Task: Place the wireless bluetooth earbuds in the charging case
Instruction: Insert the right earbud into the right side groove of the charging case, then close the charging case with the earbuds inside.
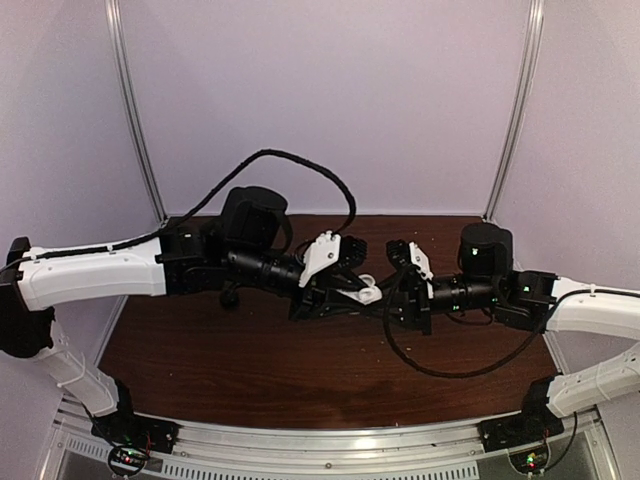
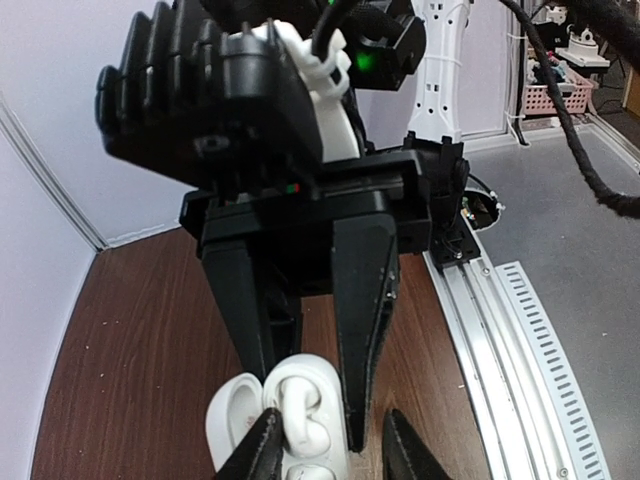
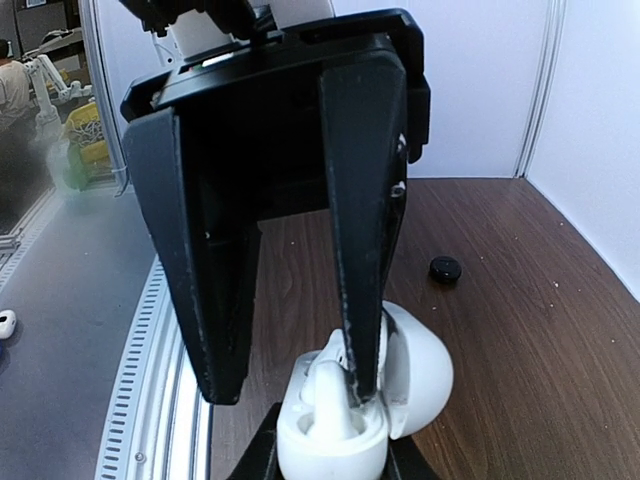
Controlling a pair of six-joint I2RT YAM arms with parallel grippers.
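Top external view, starting at 9 o'clock: my left pincer [image 1: 345,288] comes in to mid-bench [image 1: 250,360] with its jaws standing apart. One fingertip [image 3: 360,375] is dipped into the open charging case [image 1: 366,294]. The wireless bluetooth earbuds [image 2: 303,400] I can make out are glossy white ones lying in the case's wells (whether fully seated I cannot tell). From 3 o'clock the right pincer [image 1: 395,290] appears clamped on the case's base, with the lid [image 3: 425,370] hinged open.

On the right wrist view a small black round thing [image 3: 445,268] lies on the bench at 1 o'clock of the case, too small to identify.

I judge the buds light, hard and slick, apt to squirt out of a pinch, so a gentle press on the rounded head suits better. The case looks stiff but smooth-sided, best gripped low across its flanks.
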